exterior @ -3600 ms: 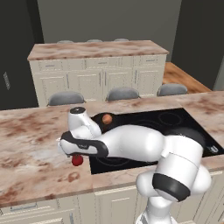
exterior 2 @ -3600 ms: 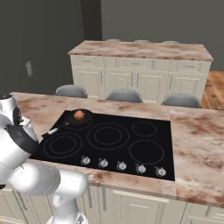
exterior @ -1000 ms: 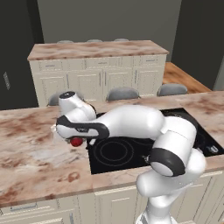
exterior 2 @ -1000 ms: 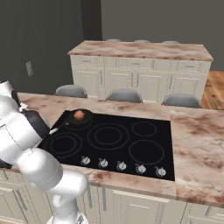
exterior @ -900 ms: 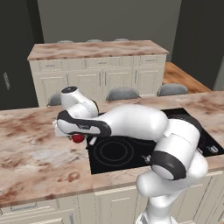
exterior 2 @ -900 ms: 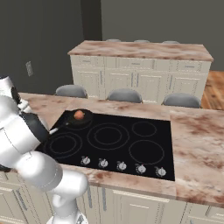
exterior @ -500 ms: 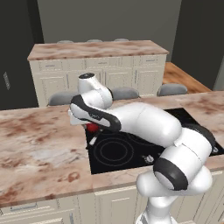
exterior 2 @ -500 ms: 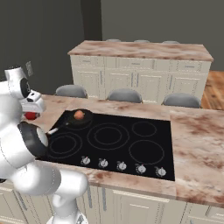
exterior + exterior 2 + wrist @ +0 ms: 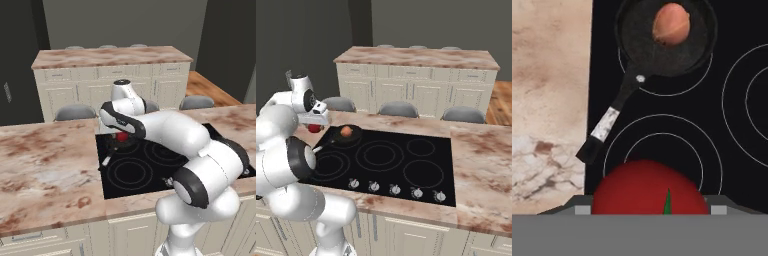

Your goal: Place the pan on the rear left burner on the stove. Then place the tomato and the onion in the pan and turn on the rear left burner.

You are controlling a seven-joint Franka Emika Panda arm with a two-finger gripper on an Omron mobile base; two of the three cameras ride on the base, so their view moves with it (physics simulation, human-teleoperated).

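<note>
Reaching out high over the left side of the stove (image 9: 406, 160), arm bent back on itself, wrist turned so the hand looks down at the glass. Gripper (image 9: 121, 137) closed around the tomato (image 9: 121, 136), held up in the air above the cooktop's left half, clear of the glass. Tomato glossy bright red, round, green stem streak visible from the hand camera (image 9: 649, 189), finger tips hidden behind it there. From the right base camera the tomato (image 9: 315, 128) sits just under the hand, left of the pan. Pan (image 9: 664, 37) small, round, black, on the rear left burner (image 9: 664, 75), thin grey ring peeking out at its near edge. Handle long, black, grey-speckled band before the tip, pointing near-left toward the marble counter (image 9: 45, 170). Onion (image 9: 671, 24) orange-tan, pale sheen, lying inside the pan.
</note>
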